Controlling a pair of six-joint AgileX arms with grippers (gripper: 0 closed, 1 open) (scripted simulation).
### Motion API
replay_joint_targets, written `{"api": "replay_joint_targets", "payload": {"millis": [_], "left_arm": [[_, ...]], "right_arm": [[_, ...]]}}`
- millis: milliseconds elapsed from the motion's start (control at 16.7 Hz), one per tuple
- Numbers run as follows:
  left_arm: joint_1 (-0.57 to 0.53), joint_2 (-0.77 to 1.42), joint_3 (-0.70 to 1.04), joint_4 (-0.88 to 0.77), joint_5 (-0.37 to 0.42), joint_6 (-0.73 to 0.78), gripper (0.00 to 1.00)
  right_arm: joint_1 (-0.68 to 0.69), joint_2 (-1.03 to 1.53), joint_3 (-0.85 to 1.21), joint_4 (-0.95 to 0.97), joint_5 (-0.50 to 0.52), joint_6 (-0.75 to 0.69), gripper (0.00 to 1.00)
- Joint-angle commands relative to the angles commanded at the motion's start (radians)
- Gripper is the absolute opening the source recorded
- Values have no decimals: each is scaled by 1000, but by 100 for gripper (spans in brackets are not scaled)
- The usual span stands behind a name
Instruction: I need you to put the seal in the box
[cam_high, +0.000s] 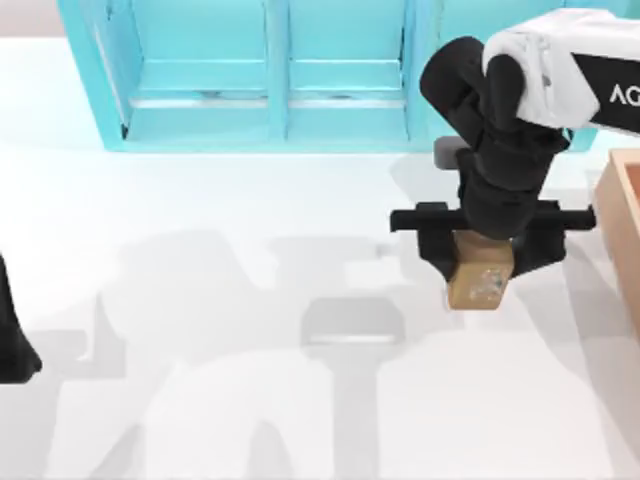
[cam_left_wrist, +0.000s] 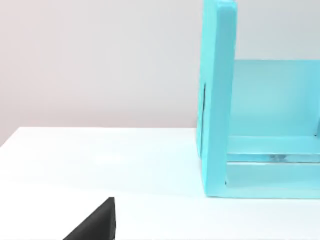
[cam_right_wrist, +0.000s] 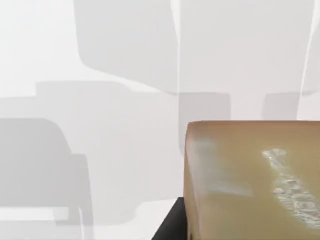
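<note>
The seal, a small tan block with a whitish speckled mark, hangs above the table at the right, and my right gripper is shut on it from above. The right wrist view shows the seal close up, its speckled face toward the camera. The box, tan with thick walls, shows as a corner at the table's right edge, just right of the gripper. My left arm stays parked at the left edge; a dark part of its gripper shows in the left wrist view.
A big light-blue three-bay shelf unit stands along the back of the table, and its side wall shows in the left wrist view. White tabletop spreads across the middle and front.
</note>
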Motion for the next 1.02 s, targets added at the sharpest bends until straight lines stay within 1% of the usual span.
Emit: {"api": "replay_joint_targets", "payload": {"millis": [180, 300, 720, 840, 1020], "left_arm": [[0, 0, 0, 0, 0, 0, 100], [0, 0, 0, 0, 0, 0, 100], [0, 0, 0, 0, 0, 0, 100], [0, 0, 0, 0, 0, 0, 100], [0, 0, 0, 0, 0, 0, 100]], "right_arm": [[-2, -31, 106, -160, 0, -1, 0], [-3, -52, 160, -223, 0, -3, 0], [-16, -61, 176, -245, 0, -16, 0], [-72, -72, 169, -257, 0, -72, 0], [-222, -110, 148, -281, 0, -223, 0]]}}
